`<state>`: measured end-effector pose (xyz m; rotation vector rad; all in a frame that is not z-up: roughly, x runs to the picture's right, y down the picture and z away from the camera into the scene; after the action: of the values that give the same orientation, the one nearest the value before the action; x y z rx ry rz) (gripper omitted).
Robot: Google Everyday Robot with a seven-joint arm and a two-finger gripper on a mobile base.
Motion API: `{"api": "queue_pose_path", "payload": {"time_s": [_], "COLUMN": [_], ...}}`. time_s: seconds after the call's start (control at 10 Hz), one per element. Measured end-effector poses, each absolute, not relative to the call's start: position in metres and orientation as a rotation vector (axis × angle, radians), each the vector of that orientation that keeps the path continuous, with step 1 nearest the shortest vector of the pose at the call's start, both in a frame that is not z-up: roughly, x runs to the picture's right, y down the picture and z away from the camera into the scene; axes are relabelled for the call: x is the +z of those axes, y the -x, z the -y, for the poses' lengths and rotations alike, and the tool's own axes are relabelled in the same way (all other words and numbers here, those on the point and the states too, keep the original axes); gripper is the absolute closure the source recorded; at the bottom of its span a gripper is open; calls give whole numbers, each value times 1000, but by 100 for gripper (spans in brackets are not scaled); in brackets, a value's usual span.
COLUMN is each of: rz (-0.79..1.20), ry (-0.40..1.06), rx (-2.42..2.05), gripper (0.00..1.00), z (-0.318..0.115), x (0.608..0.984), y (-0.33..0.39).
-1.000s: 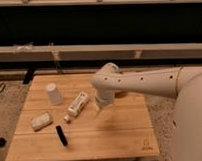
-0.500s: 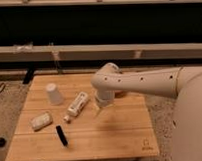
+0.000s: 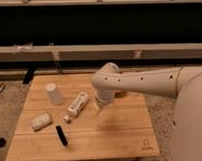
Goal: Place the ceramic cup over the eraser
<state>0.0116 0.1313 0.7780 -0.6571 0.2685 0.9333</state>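
The white ceramic cup point(image 3: 54, 93) stands upside down on the wooden table point(image 3: 116, 129), at its far left. The black eraser point(image 3: 61, 135) lies near the front left, apart from the cup. My gripper point(image 3: 98, 106) hangs below the white arm's wrist over the middle of the table, right of the white tube. It is well right of the cup and the eraser and touches neither.
A white tube-shaped bottle point(image 3: 77, 106) lies between the cup and my gripper. A pale rectangular block point(image 3: 41, 120) lies left of the eraser. An orange bowl point(image 3: 121, 92) is mostly hidden behind the arm. A low wall and railing run behind the table.
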Motion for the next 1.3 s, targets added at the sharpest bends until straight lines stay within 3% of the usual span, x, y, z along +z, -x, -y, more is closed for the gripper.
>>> {"api": "queue_pose_path", "payload": {"time_s": [0.6, 1.3], "rz": [-128, -78], "ry": [519, 530], "rx": [729, 518], "gripper": [24, 24], "z": [-62, -41], "x": [773, 795], "y": [72, 181]}}
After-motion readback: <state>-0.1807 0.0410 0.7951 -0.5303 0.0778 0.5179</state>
